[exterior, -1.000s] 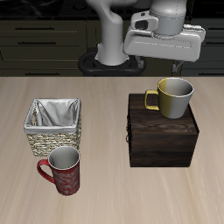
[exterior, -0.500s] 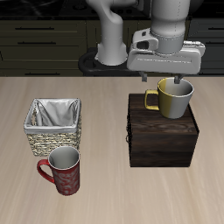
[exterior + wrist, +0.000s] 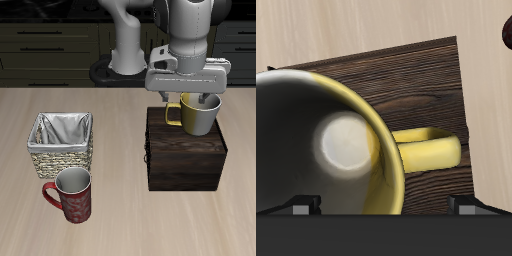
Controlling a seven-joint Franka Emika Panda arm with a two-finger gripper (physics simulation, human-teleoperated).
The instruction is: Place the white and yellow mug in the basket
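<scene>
Gripper (image 3: 192, 97): right over the mug's rim, centre-right of the exterior frame; fingers apart, straddling the handle-side wall, nothing clamped.
White and yellow mug (image 3: 198, 113): upright on the dark wooden box (image 3: 185, 155), toward its back edge; handle (image 3: 428, 152) sticks out sideways over the box top.
Basket (image 3: 61, 144): middle-left of the exterior frame, on the table (image 3: 120, 215), well apart from the box.
Red mug (image 3: 71, 195): lower left, just in front of the basket.

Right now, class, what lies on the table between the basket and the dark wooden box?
Nothing: in the exterior view, bare tabletop separates the basket from the dark wooden box.
</scene>
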